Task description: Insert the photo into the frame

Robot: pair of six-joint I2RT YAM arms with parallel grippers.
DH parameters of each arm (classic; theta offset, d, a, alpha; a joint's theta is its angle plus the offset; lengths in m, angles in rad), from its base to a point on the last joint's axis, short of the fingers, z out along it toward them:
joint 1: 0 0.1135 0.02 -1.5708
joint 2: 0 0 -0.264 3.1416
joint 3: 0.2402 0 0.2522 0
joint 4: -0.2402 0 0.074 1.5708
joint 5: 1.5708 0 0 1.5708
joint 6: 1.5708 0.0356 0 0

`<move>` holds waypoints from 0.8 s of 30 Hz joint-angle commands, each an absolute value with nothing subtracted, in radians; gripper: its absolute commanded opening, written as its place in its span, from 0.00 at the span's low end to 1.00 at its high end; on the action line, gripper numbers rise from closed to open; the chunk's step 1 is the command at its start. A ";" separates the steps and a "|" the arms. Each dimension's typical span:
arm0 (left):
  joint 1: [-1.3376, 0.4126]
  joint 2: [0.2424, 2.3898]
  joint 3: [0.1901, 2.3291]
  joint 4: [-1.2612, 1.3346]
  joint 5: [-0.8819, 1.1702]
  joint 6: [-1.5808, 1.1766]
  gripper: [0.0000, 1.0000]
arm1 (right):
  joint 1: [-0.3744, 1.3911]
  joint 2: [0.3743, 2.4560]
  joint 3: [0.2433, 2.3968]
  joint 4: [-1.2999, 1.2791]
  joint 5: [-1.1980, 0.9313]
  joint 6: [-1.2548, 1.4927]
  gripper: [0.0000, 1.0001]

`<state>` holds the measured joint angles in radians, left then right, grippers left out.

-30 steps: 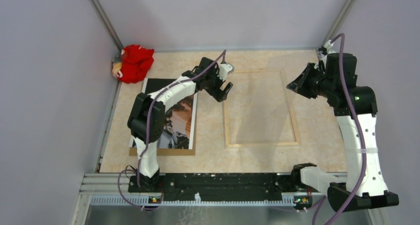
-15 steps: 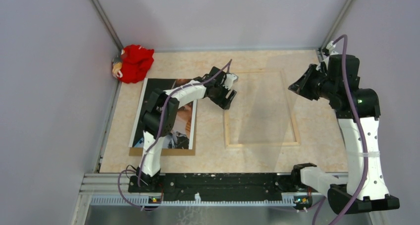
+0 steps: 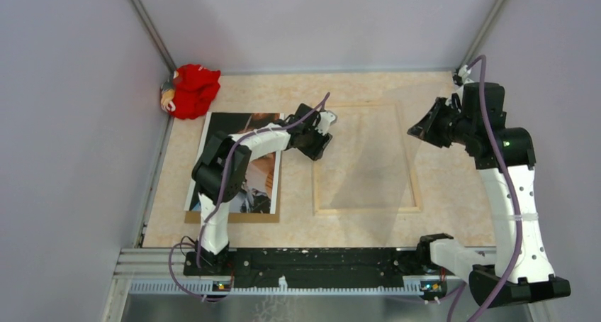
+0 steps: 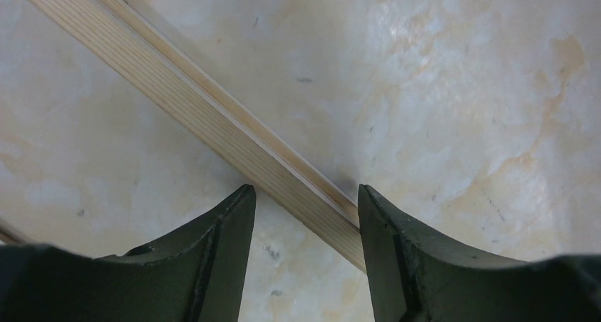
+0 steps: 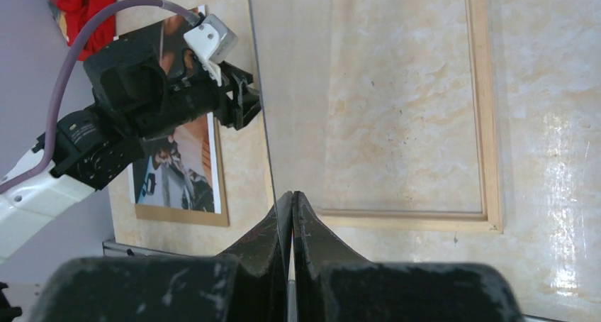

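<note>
On the marbled beige counter [image 3: 439,194], the large glossy dark-and-orange photo [image 3: 259,187] lies at the left on a plain brown backing board [image 3: 234,217], the left gripper [image 4: 305,194] stands spread astride the left rail of the thin pale-wood rectangular frame [image 3: 365,210] lying flat mid-counter, and the right gripper [image 5: 290,198] pinches the edge of a clear sheet [image 5: 298,109] held over it

Left arm [image 3: 248,141] is covering the middle of the photo [image 3: 259,184]; backing board [image 3: 234,217] is showing only as a brown strip. In the left wrist view the frame [image 4: 212,113] is running off the edges, and the clear pane [image 5: 283,88] in the right gripper [image 5: 292,201] is reading too faint to outline.
</note>
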<state>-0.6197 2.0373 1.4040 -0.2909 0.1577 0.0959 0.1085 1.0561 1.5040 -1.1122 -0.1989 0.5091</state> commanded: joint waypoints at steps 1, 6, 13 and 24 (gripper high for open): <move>-0.609 1.967 1.306 -0.341 0.091 0.153 0.61 | 0.107 1.048 1.479 -1.046 -0.256 0.511 0.00; -0.610 1.937 1.247 -0.315 0.070 0.197 0.59 | 0.107 1.065 1.469 -1.013 -0.300 0.525 0.00; -0.608 1.935 1.222 -0.261 0.036 0.246 0.45 | 0.107 1.107 1.448 -0.969 -0.357 0.540 0.00; -0.606 1.947 1.299 -0.292 0.137 0.234 0.29 | 0.107 1.170 1.394 -0.897 -0.351 0.544 0.00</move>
<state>-0.6086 1.9400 1.2743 -0.2554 0.0841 0.1852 0.1085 1.1492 1.4052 -0.9684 -0.3450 0.5411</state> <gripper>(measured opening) 0.469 0.005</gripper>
